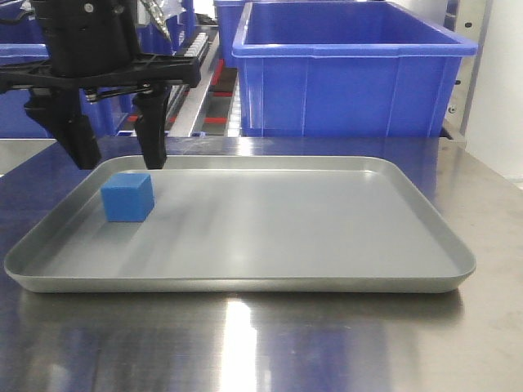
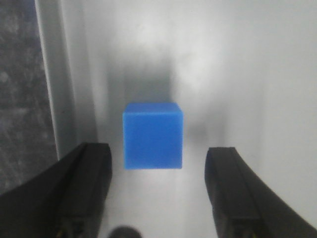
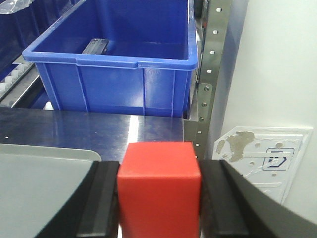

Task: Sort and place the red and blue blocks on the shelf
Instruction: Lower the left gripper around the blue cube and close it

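Hovering over blue block (image 1: pixel 127 197) near tray (image 1: pixel 49 222) rim, left tool (image 1: pixel 119 160) spread, right tool (image 3: pixel 159 171) clamping red block (image 3: pixel 158 196)

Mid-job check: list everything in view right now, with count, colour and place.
blue block: one, blue, on the tray, left rear part
red block: one, red, held above the table's right end
tray: one, grey, on the table
table: one, steel, foreground
blue bins: at least two, blue, on the shelf behind the table
dark object: one, black, inside the large bin; kind unclear
shelf: one, steel, behind the table, perforated upright at right
roller track: one seen, white rollers, left of the large bin
left tool: one, black, open, above the blue block
right tool: one, black, shut on the red block
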`<state>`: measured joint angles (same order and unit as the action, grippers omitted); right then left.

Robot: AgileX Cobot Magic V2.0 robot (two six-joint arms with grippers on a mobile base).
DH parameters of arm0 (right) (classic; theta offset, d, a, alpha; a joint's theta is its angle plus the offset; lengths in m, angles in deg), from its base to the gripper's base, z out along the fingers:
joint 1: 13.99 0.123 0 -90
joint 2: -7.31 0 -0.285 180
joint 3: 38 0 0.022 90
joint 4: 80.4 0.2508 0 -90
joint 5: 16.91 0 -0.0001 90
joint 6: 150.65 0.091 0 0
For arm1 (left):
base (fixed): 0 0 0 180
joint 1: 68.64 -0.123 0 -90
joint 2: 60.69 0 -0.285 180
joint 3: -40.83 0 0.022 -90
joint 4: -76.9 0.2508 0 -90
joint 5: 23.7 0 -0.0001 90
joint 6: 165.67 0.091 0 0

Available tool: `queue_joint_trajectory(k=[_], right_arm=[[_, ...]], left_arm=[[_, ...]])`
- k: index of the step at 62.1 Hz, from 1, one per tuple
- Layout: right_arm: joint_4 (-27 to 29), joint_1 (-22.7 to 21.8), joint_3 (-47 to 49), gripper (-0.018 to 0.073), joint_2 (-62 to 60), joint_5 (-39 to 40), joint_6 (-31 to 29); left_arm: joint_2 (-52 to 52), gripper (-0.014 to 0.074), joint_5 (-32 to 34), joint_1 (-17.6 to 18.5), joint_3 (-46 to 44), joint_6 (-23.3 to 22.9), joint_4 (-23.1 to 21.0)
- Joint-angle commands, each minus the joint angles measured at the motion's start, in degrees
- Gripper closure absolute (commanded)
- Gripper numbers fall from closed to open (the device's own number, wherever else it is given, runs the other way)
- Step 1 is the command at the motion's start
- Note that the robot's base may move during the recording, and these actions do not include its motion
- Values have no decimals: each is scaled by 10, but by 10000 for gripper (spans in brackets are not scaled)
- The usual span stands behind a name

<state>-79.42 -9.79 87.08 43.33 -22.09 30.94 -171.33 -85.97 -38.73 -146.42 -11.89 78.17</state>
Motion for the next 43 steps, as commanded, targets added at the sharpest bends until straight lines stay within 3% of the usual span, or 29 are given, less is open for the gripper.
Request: queue_joint_trajectory(k=[1,43], right_arm=[[-5,-4,17,508,0,46,-3],[-5,-4,17,508,0,46,-3]], left_arm=[[23,146,1,2,-17,-6,-3],[-5,146,24,-4,-17,-7,4]])
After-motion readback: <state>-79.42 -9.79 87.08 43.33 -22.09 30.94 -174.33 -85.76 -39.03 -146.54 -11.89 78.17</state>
